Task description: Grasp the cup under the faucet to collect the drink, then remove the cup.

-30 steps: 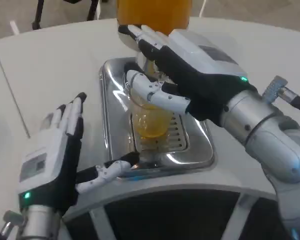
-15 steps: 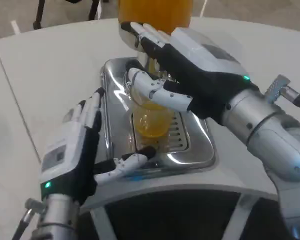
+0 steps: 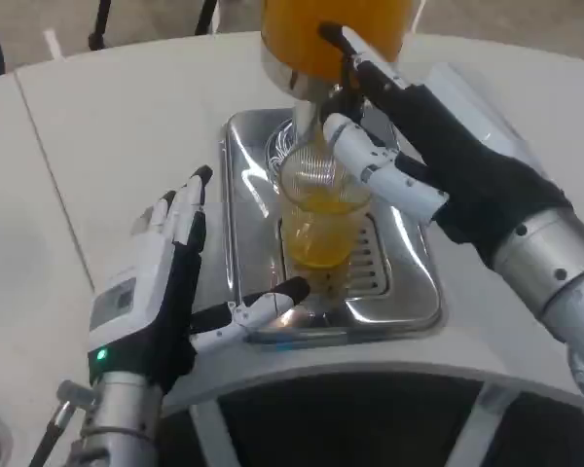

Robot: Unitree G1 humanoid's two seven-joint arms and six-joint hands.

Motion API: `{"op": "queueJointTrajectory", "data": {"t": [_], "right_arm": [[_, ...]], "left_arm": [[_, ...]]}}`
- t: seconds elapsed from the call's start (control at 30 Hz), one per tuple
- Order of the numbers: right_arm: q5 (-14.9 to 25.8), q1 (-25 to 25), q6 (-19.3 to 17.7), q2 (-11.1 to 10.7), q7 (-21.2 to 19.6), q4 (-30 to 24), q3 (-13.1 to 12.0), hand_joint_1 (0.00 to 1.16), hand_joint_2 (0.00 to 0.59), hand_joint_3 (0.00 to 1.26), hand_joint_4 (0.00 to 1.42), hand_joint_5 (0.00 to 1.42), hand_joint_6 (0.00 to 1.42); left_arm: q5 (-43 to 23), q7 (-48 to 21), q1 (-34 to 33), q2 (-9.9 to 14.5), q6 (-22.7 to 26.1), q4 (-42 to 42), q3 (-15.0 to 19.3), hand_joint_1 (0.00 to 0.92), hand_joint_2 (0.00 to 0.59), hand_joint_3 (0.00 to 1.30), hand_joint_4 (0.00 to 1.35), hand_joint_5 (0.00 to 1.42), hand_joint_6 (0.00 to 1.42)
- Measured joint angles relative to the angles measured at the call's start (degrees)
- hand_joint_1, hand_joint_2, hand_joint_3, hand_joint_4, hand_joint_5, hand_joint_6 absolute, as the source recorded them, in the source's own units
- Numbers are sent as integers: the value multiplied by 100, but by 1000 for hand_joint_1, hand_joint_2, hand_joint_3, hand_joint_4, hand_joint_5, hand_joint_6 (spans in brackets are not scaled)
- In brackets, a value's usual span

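Clear plastic cup [image 3: 319, 219] on silver metal drip tray [image 3: 409, 292], below orange drink dispenser [image 3: 333, 34]; left hand [image 3: 165, 292] left of tray, right hand [image 3: 438, 156] right of cup.

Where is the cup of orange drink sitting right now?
In the head view the cup stands near the picture's centre on the metal drip tray, directly under the dispenser's faucet, with the right hand beside it and the left hand open at the tray's left.
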Motion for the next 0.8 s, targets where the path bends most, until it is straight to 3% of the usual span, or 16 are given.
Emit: {"op": "queueJointTrajectory", "data": {"t": [0.13, 0.33, 0.43, 0.67, 0.8], "right_arm": [[39, 173, 218, 80, -103, -257, -89, 173, 586, 10, 0, 0, 48], [-372, 691, 244, -642, 61, -982, -32, 281, 581, 2, 0, 0, 48], [-473, 1073, 148, -835, 70, -1329, -83, 293, 585, 4, 0, 0, 48], [-670, 1471, 65, -820, -52, -1463, -186, 314, 584, 15, 0, 0, 48], [-960, 1462, -23, -943, 66, -1460, 74, 316, 583, 15, 0, 0, 48]], "left_arm": [[-12, 0, -71, -3, -17, 103, -5, 235, 48, 0, 0, 0, 0], [-20, 2, -158, -7, -46, 190, -46, 196, 43, 0, 0, 0, 0], [-30, 1, -236, -3, -48, 219, -83, 195, 42, 0, 0, 0, 0], [-30, 1, -265, -2, -54, 247, -191, 194, 42, 0, 0, 0, 0], [-28, 1, -264, -3, -59, 246, -221, 182, 40, 0, 0, 0, 0]]}}
